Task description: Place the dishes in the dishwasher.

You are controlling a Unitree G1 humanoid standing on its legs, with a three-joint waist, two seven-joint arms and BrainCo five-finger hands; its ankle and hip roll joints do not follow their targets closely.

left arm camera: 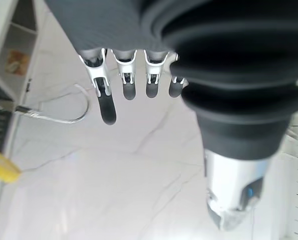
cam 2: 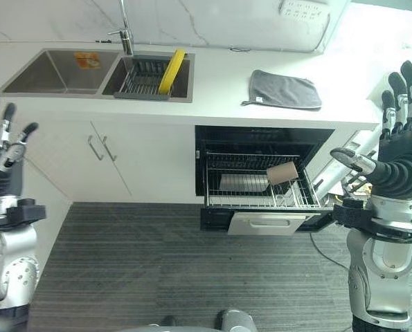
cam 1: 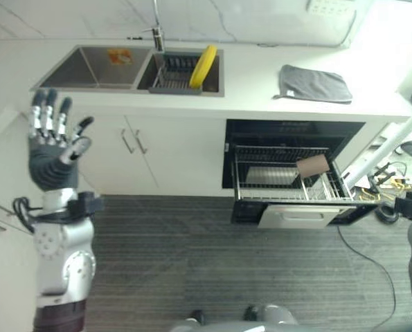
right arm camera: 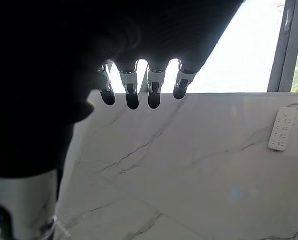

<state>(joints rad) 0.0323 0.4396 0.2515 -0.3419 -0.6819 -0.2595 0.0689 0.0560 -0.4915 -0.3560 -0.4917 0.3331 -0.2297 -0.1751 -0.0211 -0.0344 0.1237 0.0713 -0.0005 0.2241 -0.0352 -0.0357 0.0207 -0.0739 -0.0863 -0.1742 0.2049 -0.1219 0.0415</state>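
A yellow plate (cam 1: 203, 66) stands on edge in a dark drying rack (cam 1: 174, 75) inside the right basin of the sink (cam 1: 95, 67). Below the counter the dishwasher (cam 1: 293, 173) is open with its wire rack (cam 1: 289, 187) pulled out; a brown cup (cam 1: 312, 164) lies on its side in the rack beside a grey tray (cam 1: 269, 176). My left hand (cam 1: 52, 145) is raised at the far left, fingers straight and empty. My right hand (cam 2: 403, 149) is raised at the far right, also open and empty. Both hands are well away from the plate and the rack.
A folded grey cloth (cam 1: 314, 84) lies on the white counter (cam 1: 254, 86) to the right of the sink. A tap (cam 1: 157, 28) stands behind the basins. White cabinet doors (cam 1: 133, 152) sit left of the dishwasher. Grey striped floor (cam 1: 212, 270) lies in front.
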